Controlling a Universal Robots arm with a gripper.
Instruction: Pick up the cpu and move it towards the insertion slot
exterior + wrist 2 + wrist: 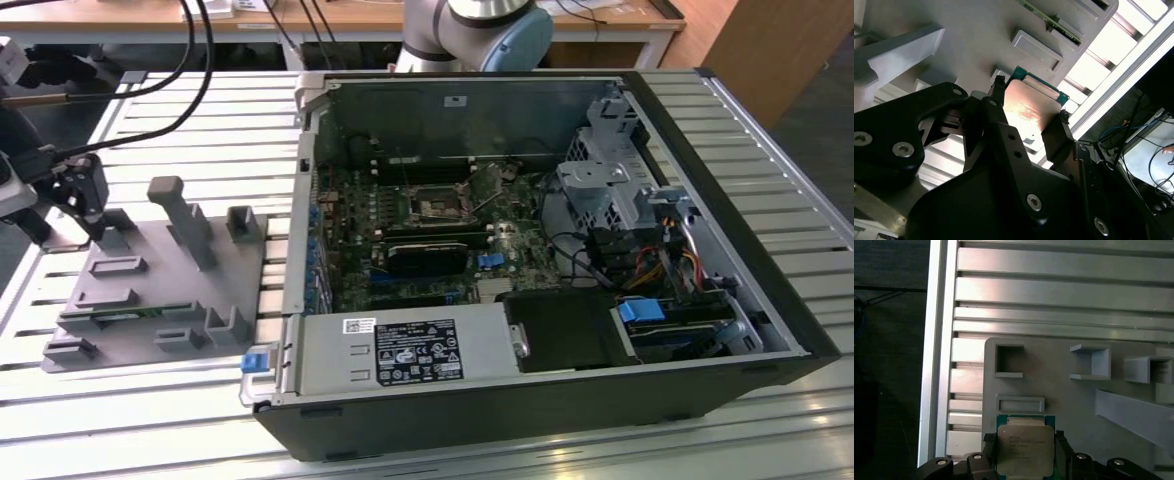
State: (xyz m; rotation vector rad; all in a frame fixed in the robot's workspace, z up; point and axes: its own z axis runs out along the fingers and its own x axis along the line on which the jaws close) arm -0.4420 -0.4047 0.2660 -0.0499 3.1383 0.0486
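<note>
Two fingers [990, 454] pinch cpu [1025, 447]; hand [1025, 457] points down over tray [1054, 365].

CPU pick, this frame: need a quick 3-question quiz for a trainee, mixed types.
1. True or false: the cpu lies in the insertion slot.
2. What grips the cpu on two sides? A the claw; B cables; C memory slots.
3. In the exterior view, what does the claw hang over?
Key: 1 false; 2 A; 3 the grey tray, at that view's left.
</note>
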